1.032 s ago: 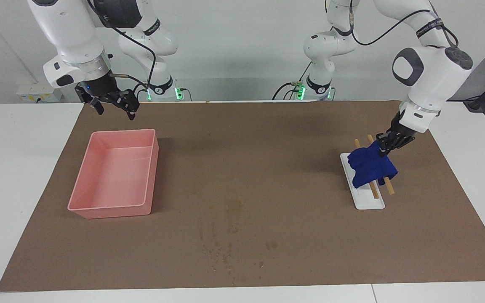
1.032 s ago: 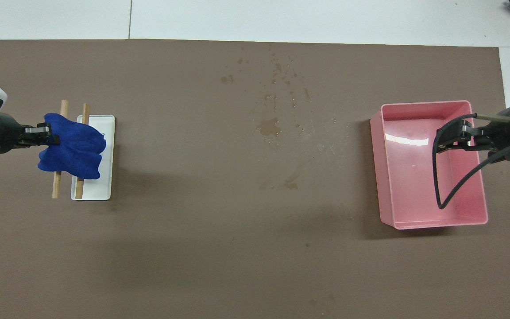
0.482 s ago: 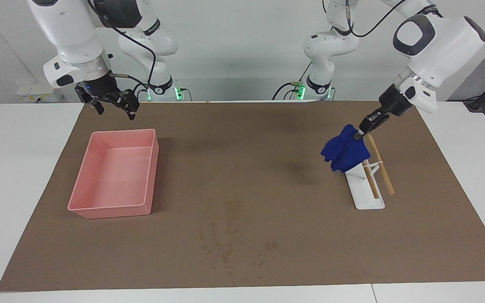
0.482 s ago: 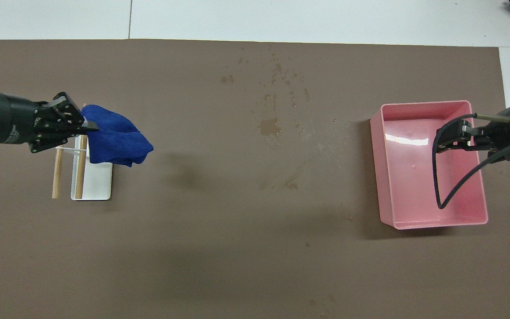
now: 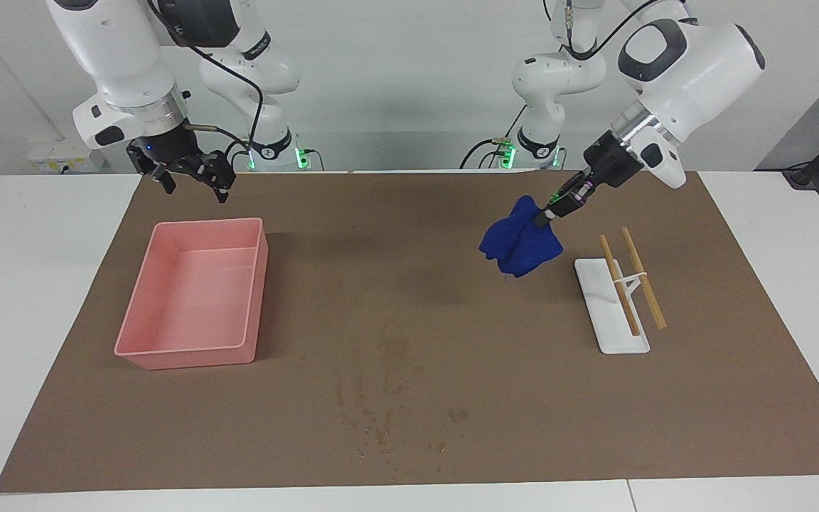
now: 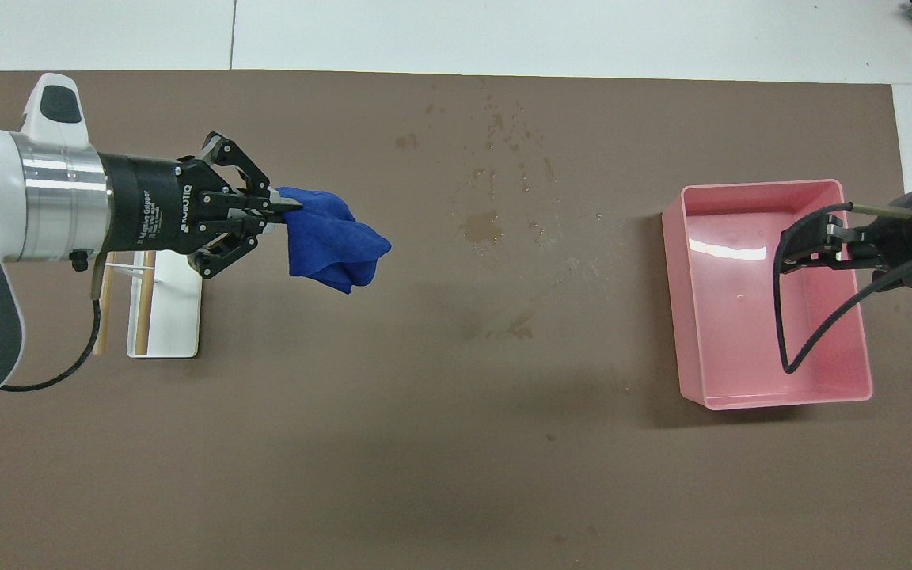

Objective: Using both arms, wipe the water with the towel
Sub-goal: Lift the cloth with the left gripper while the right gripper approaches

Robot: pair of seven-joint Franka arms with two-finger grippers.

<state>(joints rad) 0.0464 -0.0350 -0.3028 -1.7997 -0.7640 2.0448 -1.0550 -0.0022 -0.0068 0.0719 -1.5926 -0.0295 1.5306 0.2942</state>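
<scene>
My left gripper (image 5: 544, 215) (image 6: 286, 207) is shut on a corner of the deep-blue towel (image 5: 520, 245) (image 6: 329, 245). The towel hangs bunched in the air over the brown mat, between the white stand and the table's middle. The water (image 5: 395, 353) (image 6: 481, 227) lies as darker blotches and specks on the mat, mid-table and farther from the robots than the towel, apart from it. My right gripper (image 5: 193, 178) (image 6: 800, 245) hangs open and empty over the pink tray and waits.
The pink tray (image 5: 182, 350) (image 6: 682, 293) stands at the right arm's end of the table. The white stand (image 5: 612, 334) (image 6: 175, 317) with two bare wooden sticks (image 5: 643, 277) stands at the left arm's end. The brown mat (image 5: 559, 412) covers the table.
My left gripper has lifted the towel off the stand's sticks and carried it toward the table's middle. The right arm has not moved.
</scene>
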